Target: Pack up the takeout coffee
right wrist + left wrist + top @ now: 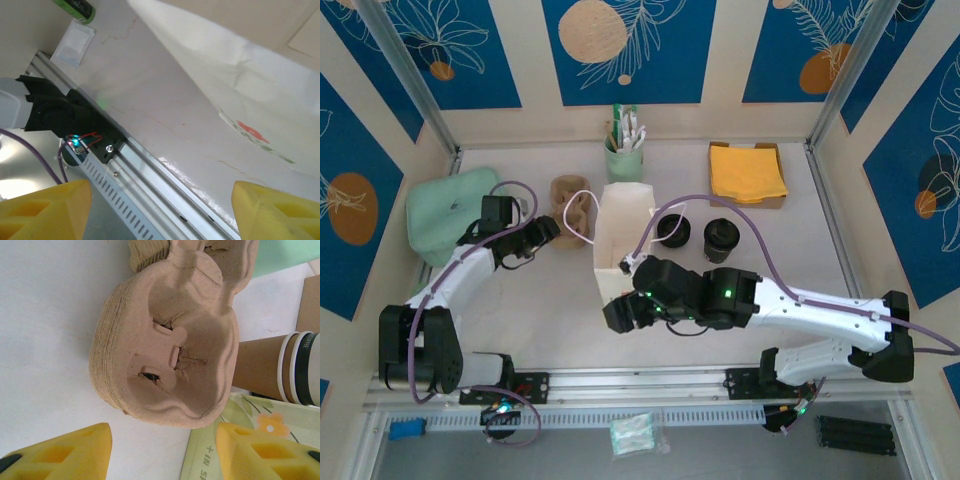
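Note:
The takeout coffee, a small cup under a black lid, stands right of the white paper bag. At the right edge of the left wrist view is a brown paper cup with white rim rings and a black band; I cannot tell which cup it is. My left gripper is open just short of the stack of pulp cup carriers, with nothing between its fingers. My right gripper is open over the table's near edge beside the bag.
A round black piece sits next to the coffee. A green cup of packets and yellow napkins stand at the back. A mint container lies far left. The metal rail runs along the near edge.

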